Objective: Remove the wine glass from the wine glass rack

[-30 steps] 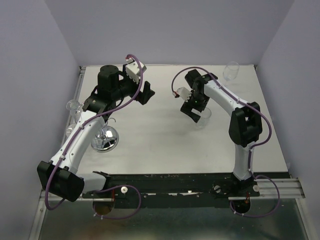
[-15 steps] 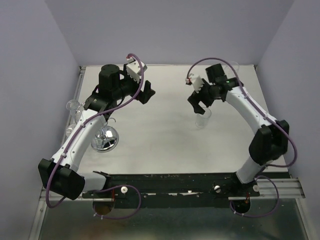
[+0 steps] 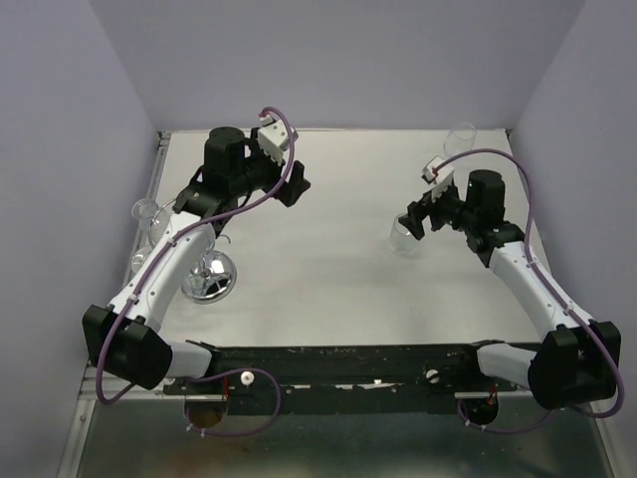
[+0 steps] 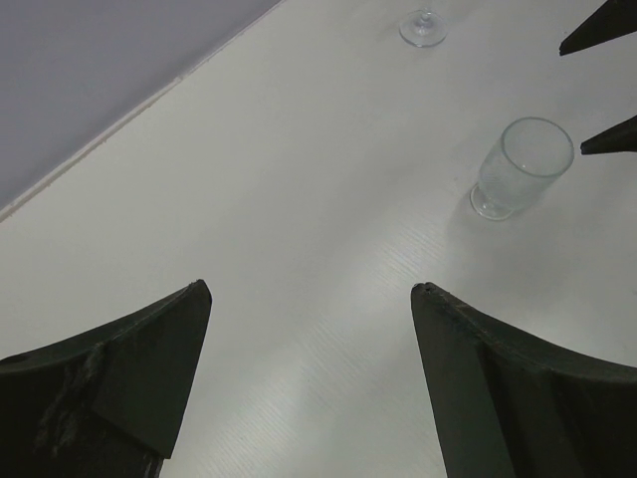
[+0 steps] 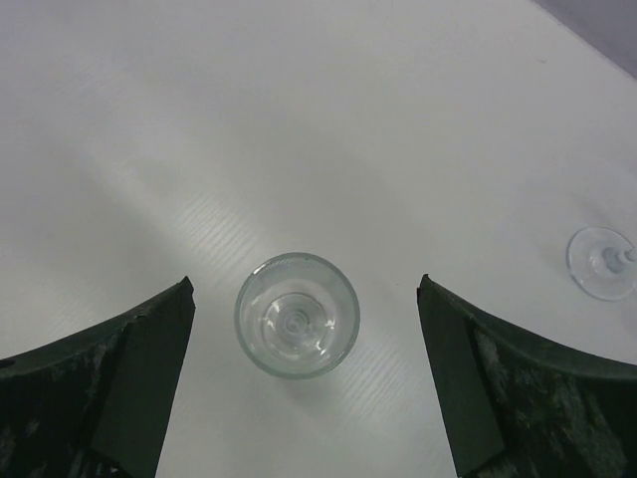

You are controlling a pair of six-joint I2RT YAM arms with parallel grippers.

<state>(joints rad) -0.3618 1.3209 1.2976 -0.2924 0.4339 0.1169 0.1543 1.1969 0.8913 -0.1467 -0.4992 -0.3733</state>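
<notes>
The chrome wine glass rack (image 3: 209, 277) stands at the table's left, partly hidden behind my left arm. Clear wine glasses (image 3: 145, 210) hang from its left side. A short clear glass (image 3: 402, 237) stands upright on the table at centre right; it also shows in the left wrist view (image 4: 522, 165). My right gripper (image 3: 415, 216) is open and empty just above it, with the glass (image 5: 296, 315) seen between its spread fingers. My left gripper (image 3: 297, 185) is open and empty over bare table (image 4: 309, 289) at the back, away from the rack.
Another wine glass (image 3: 460, 140) stands at the back right corner; its foot shows in the right wrist view (image 5: 602, 262) and the left wrist view (image 4: 423, 27). Purple-grey walls close the table's back and sides. A black rail (image 3: 348, 358) runs along the near edge.
My right arm has swung out to the right and raised its open gripper higher over the short glass, which stays standing. My left arm has shifted only slightly.
</notes>
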